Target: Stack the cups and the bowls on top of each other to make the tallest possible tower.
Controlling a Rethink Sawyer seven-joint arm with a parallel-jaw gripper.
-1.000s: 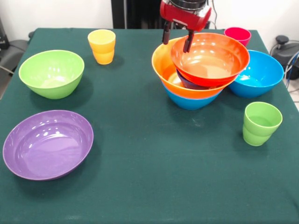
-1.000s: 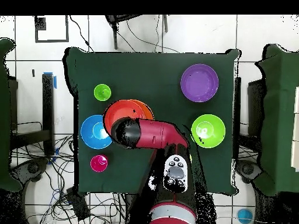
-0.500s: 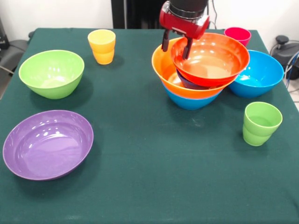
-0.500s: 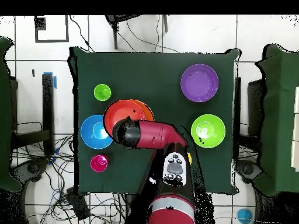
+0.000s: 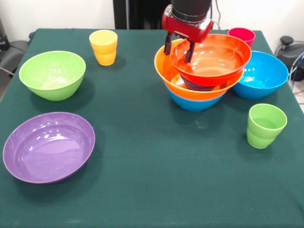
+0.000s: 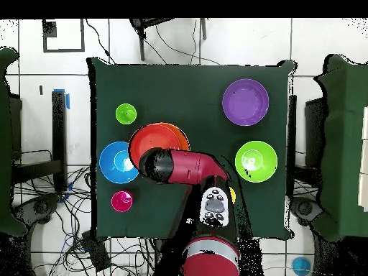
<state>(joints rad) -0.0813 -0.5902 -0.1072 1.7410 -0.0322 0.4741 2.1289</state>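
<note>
The tower (image 5: 195, 92) stands at the back right: a blue bowl lowest, a yellow-orange bowl (image 5: 164, 71) in it, a small dark blue one, and an orange-red bowl (image 5: 213, 59) on top. My gripper (image 5: 177, 51) is open at the top bowl's left rim, one finger outside and one inside. In the overhead view the arm's end (image 6: 157, 164) hides the gripper beside the orange-red bowl (image 6: 152, 136). Loose cups: yellow cup (image 5: 103, 46), red-pink cup (image 5: 241, 34), light green cup (image 5: 265, 126).
A blue bowl (image 5: 266, 73) touches the tower's right side. At the left stand a lime green bowl (image 5: 52, 74) and a wide purple bowl (image 5: 47, 146). The table's green cloth (image 5: 156, 180) stretches to the front edge.
The gripper has come down a little at the rim. The orange-red bowl has shifted slightly left and now sits more level on the pile.
</note>
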